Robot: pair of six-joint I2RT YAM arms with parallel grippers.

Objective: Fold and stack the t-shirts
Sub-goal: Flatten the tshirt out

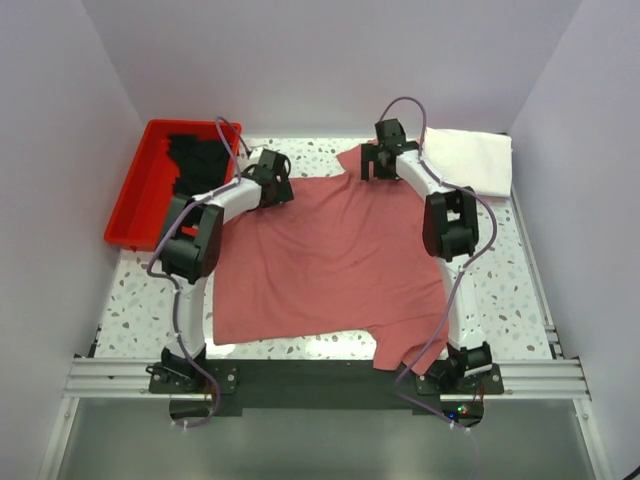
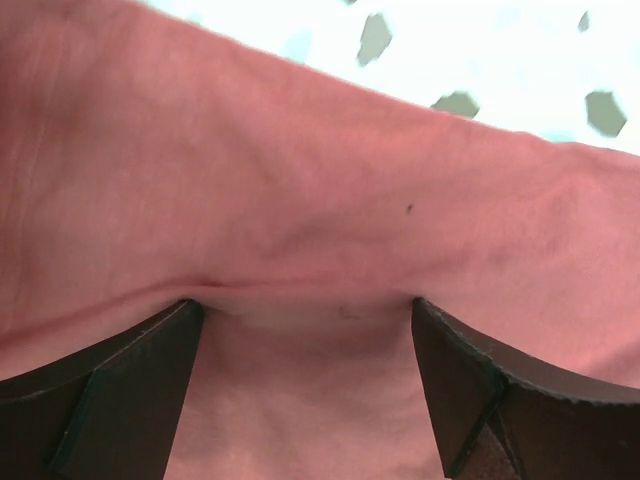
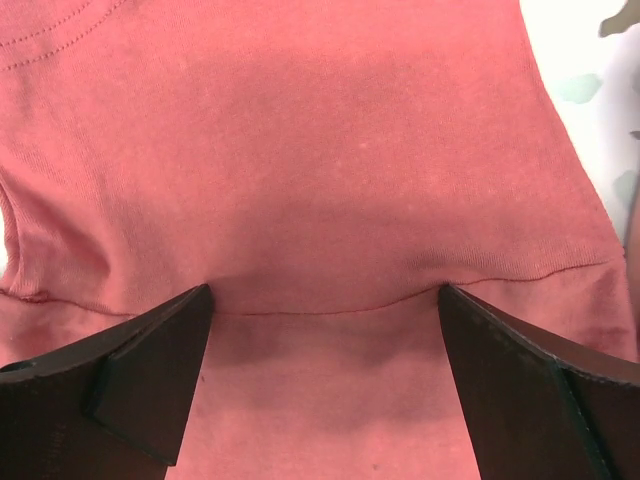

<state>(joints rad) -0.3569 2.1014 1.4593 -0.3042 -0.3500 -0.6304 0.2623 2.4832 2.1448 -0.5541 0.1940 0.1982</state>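
Dusty-rose t-shirt (image 1: 330, 260) lies flat, both jaws spread wide at its far edge.

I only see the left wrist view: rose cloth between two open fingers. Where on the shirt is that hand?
Observer: The left hand is at the far left corner of the dusty-rose shirt, spread out on the table.
Reviewer: And the other arm?
Observer: The right hand, open, is over the shirt's far sleeve.
Reviewer: Other garments?
Observer: A black shirt lies in the red tray, far left.
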